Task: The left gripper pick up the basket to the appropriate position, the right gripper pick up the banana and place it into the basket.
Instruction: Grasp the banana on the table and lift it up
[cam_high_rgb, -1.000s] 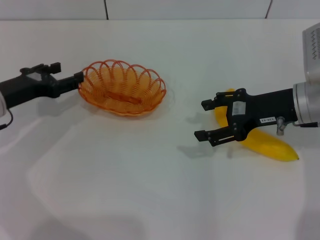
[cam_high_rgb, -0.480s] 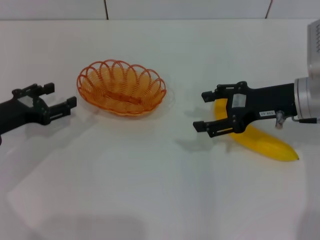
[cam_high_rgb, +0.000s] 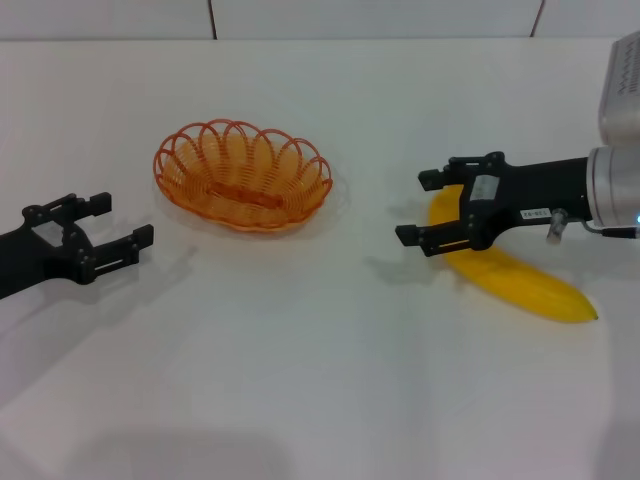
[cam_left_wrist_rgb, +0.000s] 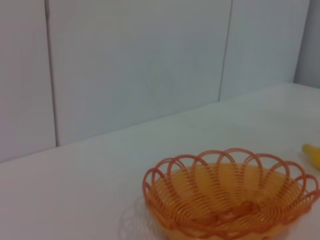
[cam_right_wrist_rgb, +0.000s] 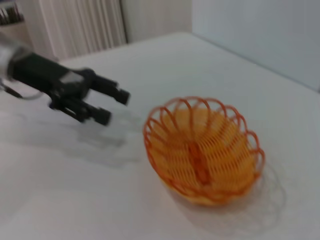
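Note:
The orange wire basket (cam_high_rgb: 243, 174) stands empty on the white table, left of centre; it also shows in the left wrist view (cam_left_wrist_rgb: 231, 197) and the right wrist view (cam_right_wrist_rgb: 202, 147). My left gripper (cam_high_rgb: 112, 229) is open and empty, left of the basket and apart from it; it also shows in the right wrist view (cam_right_wrist_rgb: 110, 104). The yellow banana (cam_high_rgb: 514, 274) lies on the table at the right; its tip shows in the left wrist view (cam_left_wrist_rgb: 312, 154). My right gripper (cam_high_rgb: 423, 208) is open, with its fingers over the banana's left end, holding nothing.
The white table (cam_high_rgb: 300, 360) runs back to a white panelled wall (cam_high_rgb: 300, 15). Nothing else stands on it.
My left gripper has drawn back from the basket's left rim, to the left and nearer. My right gripper has shifted right and farther back over the banana's end.

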